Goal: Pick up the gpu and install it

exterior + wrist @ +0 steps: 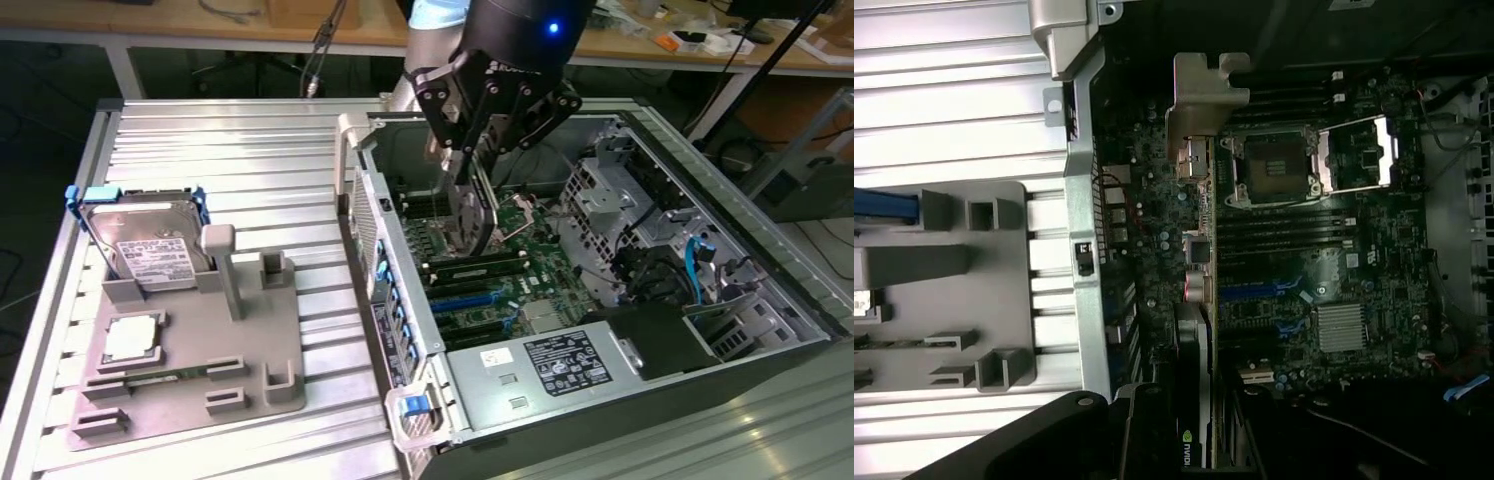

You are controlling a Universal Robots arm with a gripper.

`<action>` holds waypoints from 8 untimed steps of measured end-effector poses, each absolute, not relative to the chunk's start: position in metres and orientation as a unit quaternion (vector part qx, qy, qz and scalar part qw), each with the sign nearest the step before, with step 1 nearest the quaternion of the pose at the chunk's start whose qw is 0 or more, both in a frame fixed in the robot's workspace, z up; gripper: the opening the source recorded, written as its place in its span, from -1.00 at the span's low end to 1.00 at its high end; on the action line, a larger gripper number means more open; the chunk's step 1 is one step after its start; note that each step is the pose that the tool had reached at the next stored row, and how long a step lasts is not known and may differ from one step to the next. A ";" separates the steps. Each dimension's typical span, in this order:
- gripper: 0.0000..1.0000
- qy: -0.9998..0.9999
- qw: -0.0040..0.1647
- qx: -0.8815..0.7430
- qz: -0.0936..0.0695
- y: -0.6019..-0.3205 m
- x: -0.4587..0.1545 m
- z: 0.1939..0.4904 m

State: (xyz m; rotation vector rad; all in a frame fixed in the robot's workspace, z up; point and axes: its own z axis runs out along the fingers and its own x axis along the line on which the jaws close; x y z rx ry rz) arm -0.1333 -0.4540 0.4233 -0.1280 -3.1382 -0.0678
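While the black robot gripper (pixel 465 160) hangs over the open dark metal computer case (pixel 767 265), its fingers are clamped on the gpu (pixel 474 225), a thin dark circuit card with a silver metal end bracket. Held on edge, the card stands inside the case, close to its green motherboard (pixel 534 255). Outside the case rests a silver, white-labelled hard drive (pixel 147 250).

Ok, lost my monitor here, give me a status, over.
Gripper shut on thin black gpu card with silver end bracket. Card upright over green motherboard. Nothing visibly blocking.
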 end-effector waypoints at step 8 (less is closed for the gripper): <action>-0.47 -0.999 0.000 -0.041 -0.022 -0.454 -0.121 0.423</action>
